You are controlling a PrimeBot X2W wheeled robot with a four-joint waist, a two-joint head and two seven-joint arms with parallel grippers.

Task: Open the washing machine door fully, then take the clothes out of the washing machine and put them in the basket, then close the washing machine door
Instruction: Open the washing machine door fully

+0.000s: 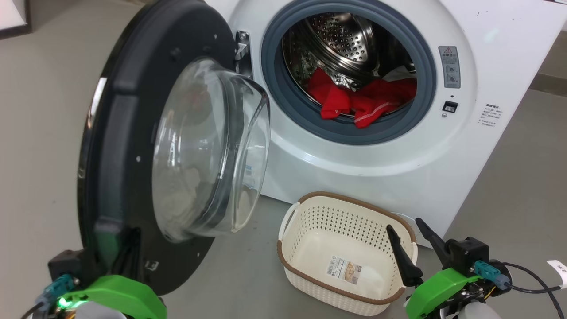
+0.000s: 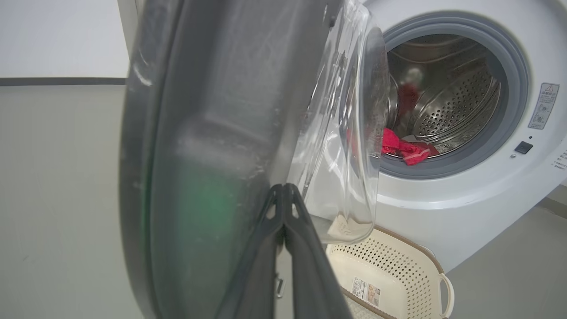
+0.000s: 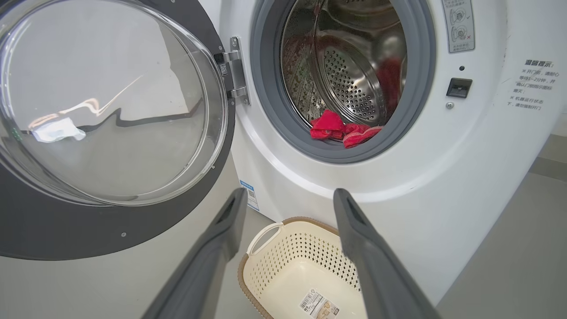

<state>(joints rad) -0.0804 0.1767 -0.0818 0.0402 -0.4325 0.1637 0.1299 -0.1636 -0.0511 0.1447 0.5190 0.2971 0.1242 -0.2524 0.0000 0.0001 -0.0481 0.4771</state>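
Observation:
The washing machine door [image 1: 115, 133] stands swung out to the left, its glass bowl [image 1: 208, 146] bulging toward the white washing machine [image 1: 487, 66]. Red clothes [image 1: 359, 102] lie at the front of the steel drum, with a white piece [image 1: 398, 73] behind them. The basket [image 1: 336, 196] sits on the floor below the opening, holding nothing but its paper label. My left gripper [image 2: 283, 188] is shut, its tips against the door's [image 2: 199, 133] black inner rim; the head view shows the left gripper [image 1: 133, 239] low at the door's bottom edge. My right gripper [image 3: 290, 195] hangs open and empty above the basket's [image 3: 310, 252] right side.
Grey floor [image 1: 509, 177] runs around the machine. The door hinge [image 1: 241, 48] sits left of the grey rubber ring [image 1: 274, 84]. A latch slot [image 1: 449, 106] is on the machine's right front. A black cable [image 1: 531, 277] trails from my right wrist.

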